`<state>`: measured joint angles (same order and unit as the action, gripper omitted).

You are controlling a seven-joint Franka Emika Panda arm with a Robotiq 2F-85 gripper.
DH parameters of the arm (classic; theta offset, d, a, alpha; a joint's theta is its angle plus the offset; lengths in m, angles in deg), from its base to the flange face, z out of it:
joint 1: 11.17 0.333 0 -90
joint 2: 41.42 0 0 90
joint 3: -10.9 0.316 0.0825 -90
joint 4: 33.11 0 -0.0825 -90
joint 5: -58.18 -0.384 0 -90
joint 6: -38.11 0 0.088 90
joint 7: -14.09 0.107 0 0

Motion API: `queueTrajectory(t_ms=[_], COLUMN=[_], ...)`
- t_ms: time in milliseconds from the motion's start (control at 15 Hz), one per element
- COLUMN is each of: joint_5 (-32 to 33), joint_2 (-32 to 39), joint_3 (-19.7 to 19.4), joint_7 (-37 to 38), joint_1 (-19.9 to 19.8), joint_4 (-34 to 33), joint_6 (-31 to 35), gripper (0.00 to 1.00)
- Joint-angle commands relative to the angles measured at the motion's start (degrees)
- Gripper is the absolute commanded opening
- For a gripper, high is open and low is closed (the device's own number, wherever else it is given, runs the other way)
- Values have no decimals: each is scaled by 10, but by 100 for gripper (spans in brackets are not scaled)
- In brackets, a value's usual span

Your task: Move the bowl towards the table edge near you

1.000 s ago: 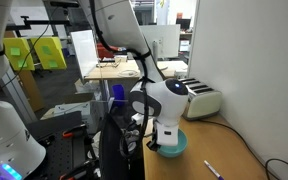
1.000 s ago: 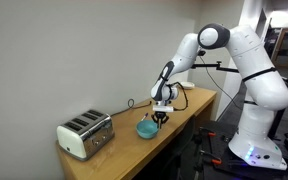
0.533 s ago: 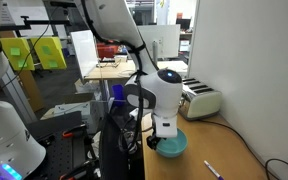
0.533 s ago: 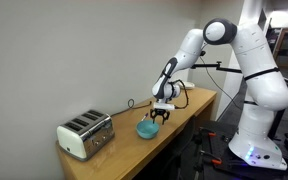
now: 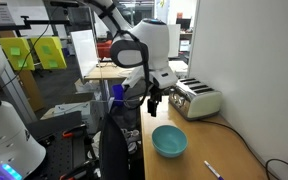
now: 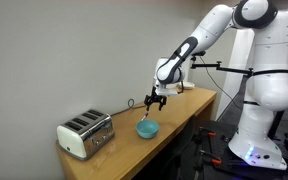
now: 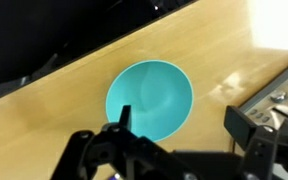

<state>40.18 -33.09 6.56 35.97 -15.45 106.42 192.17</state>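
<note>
Even bright indoor light, soft low-resolution frames, blown-out glare on the toaster (image 7: 279,22), blurred dark jaws close-up.

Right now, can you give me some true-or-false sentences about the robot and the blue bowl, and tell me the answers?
1. The gripper is holding the bowl. False: it hangs open above the bowl and touches nothing.
2. The bowl is empty. True.
3. The bowl is upside down. False: its open side faces up.
4. The white toaster stands on the same table as the bowl. True.
</note>
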Motion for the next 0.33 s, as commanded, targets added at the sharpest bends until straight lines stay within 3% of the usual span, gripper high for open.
queueTrajectory(t_ms=[0,267], joint_5=[113,152], joint_2=[-32,-46], joint_3=[-16,-6], joint_7=[34,19], joint_1=[18,12], joint_4=[-14,-45], joint_6=[-76,-136], gripper=[100,100])
